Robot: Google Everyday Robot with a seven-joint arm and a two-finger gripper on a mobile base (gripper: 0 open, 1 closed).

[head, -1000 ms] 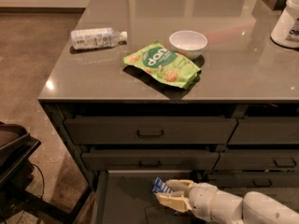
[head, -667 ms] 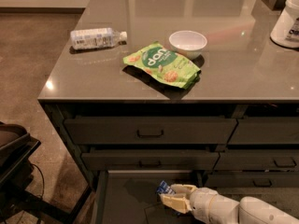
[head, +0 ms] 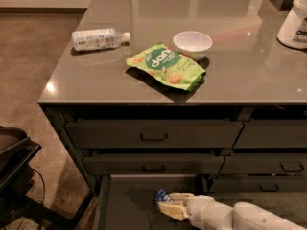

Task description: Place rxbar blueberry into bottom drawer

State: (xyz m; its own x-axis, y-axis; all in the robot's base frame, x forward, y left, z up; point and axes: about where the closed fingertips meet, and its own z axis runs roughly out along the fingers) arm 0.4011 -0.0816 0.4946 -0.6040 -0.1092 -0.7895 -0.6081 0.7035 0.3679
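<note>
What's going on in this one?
A robot arm is reaching into the open bottom drawer of a cabinet. Its gripper is low inside the drawer, with a small blue snack bar right at its tip. The bar has not been let go yet. On the counter above lie a green snack bag, a plastic bottle on its side and a white bowl, none of them being handled.

Glossy grey countertop (head: 249, 75), brown speckled floor (head: 33, 66), dim light.
</note>
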